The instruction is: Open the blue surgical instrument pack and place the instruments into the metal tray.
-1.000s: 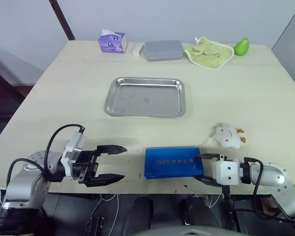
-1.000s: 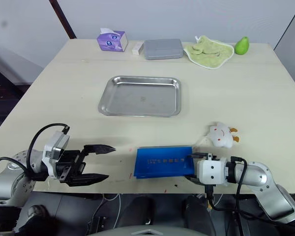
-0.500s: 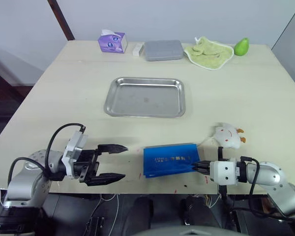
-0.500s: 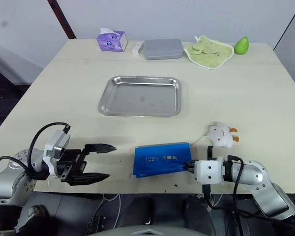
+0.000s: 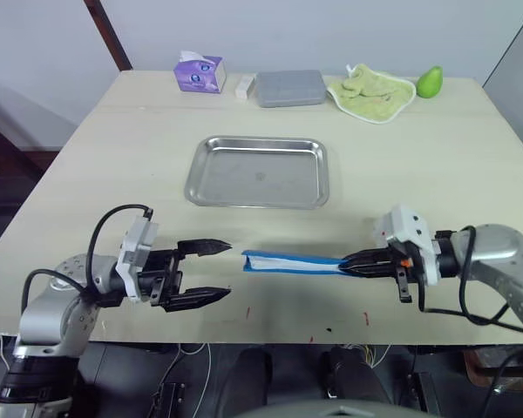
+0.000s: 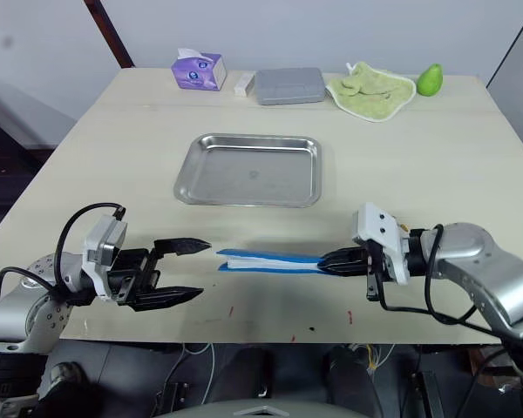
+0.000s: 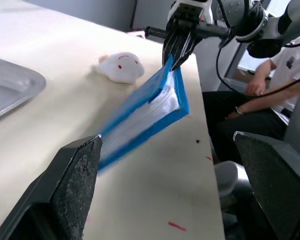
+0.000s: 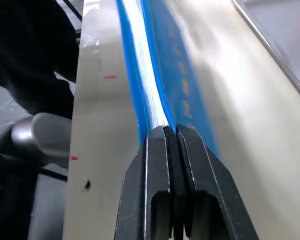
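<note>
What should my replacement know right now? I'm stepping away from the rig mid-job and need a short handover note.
Right hand: shut on one edge of the blue surgical instrument pack, holding it lifted on edge over the table's near side.
Left hand: open, holding nothing, pointing at the pack's free end.
Metal tray: mid-table, nothing in it.
Done: pack picked up. White lining shows between its blue layers in the left wrist view; no instruments are visible.
Left: open the pack, move the instruments into the tray.
</note>
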Action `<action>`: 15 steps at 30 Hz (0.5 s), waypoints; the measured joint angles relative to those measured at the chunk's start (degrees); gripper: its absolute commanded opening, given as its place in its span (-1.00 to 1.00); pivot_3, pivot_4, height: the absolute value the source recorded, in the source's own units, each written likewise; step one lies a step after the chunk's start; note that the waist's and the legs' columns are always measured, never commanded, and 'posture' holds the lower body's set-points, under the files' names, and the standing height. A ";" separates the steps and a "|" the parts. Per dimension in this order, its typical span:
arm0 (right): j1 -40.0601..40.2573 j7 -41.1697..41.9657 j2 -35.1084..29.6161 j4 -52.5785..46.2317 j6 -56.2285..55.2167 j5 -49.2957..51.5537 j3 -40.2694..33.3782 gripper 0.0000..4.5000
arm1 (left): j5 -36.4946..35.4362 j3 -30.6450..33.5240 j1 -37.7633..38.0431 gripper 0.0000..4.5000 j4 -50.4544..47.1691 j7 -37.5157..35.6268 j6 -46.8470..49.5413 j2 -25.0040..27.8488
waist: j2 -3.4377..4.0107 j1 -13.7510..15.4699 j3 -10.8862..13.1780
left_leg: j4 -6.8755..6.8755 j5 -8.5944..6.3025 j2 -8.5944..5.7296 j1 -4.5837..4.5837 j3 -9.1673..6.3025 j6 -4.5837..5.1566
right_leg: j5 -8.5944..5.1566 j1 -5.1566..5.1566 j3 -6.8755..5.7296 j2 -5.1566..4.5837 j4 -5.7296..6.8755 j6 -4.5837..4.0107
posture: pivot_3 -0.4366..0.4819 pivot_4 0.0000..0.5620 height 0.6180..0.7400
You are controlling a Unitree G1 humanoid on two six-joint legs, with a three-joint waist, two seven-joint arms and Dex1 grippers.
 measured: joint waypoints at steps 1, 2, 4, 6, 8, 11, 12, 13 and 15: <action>-3.42 0.76 0.04 2.06 3.58 1.65 1.03 -0.98 | -0.03 0.12 -0.38 1.00 0.32 0.08 -0.10 -0.11 | 0.01 -0.05 0.01 | 0.00 0.00 0.00 0.00 0.00 0.00 | 0.00 -0.01 0.01 0.00 0.01 0.00 | -0.05 -0.47 1.00; -4.47 1.10 0.04 2.82 4.59 2.05 1.37 -0.98 | -0.03 0.13 -0.50 1.00 0.40 0.08 -0.15 -0.19 | 0.01 -0.05 0.01 | 0.00 0.00 0.00 0.00 0.01 0.00 | 0.00 -0.01 0.00 0.00 0.00 0.00 | -0.05 -0.47 1.00; -6.75 2.36 -0.27 4.63 6.31 2.18 2.78 -0.98 | 0.00 0.12 -0.85 1.00 0.90 0.08 -0.30 -0.41 | 0.01 -0.06 0.01 | -0.03 0.00 0.00 -0.01 0.01 0.00 | 0.00 -0.04 0.01 0.00 0.00 0.00 | -0.05 -0.47 1.00; -8.99 4.20 -0.65 7.09 8.00 2.10 5.37 -0.98 | 0.43 0.10 -1.10 1.00 1.76 0.07 -0.84 -0.60 | 0.00 -0.07 0.01 | -0.03 0.00 0.00 -0.04 0.02 0.00 | 0.00 -0.06 0.01 -0.01 -0.01 0.00 | -0.05 -0.47 1.00; -10.91 5.48 -0.53 9.74 9.10 1.82 7.40 -0.98 | 0.62 -0.01 -1.35 1.00 2.39 0.10 -1.28 -1.06 | 0.00 -0.09 0.02 | -0.02 0.00 0.00 -0.04 0.04 0.00 | 0.00 -0.07 0.02 -0.02 0.00 0.00 | -0.05 -0.47 1.00; -13.89 7.90 0.83 15.30 8.62 -0.48 10.87 -0.98 | 1.73 -0.83 -1.62 1.00 3.20 -0.04 -2.64 -2.40 | 0.00 -0.07 0.02 | -0.03 0.00 -0.01 -0.04 0.06 0.00 | 0.00 -0.07 0.01 -0.01 0.00 0.00 | -0.05 -0.47 1.00; -14.71 8.93 1.38 16.93 8.02 -1.40 11.68 -0.98 | 2.06 -1.26 -1.84 1.00 3.91 -0.18 -3.30 -2.81 | 0.00 -0.08 0.02 | -0.02 0.00 -0.02 -0.04 0.06 0.00 | 0.00 -0.08 0.00 -0.01 -0.01 0.00 | -0.05 -0.47 1.00; -15.07 9.43 1.49 17.56 7.51 -1.89 12.14 -0.98 | 2.48 -1.67 -2.18 1.00 4.35 -0.27 -3.69 -3.05 | 0.00 -0.05 0.02 | -0.02 0.00 -0.02 -0.04 0.05 0.00 | 0.00 -0.08 -0.01 -0.01 0.00 0.00 | -0.05 -0.47 1.00; -16.01 10.86 1.76 19.21 6.24 -3.10 12.79 -0.98 | 3.51 -2.79 -2.80 1.00 5.40 -0.55 -4.74 -3.64 | 0.00 -0.06 0.01 | -0.02 0.00 -0.01 -0.04 0.06 0.00 | 0.00 -0.07 -0.01 -0.01 0.00 0.00 | -0.05 -0.47 1.00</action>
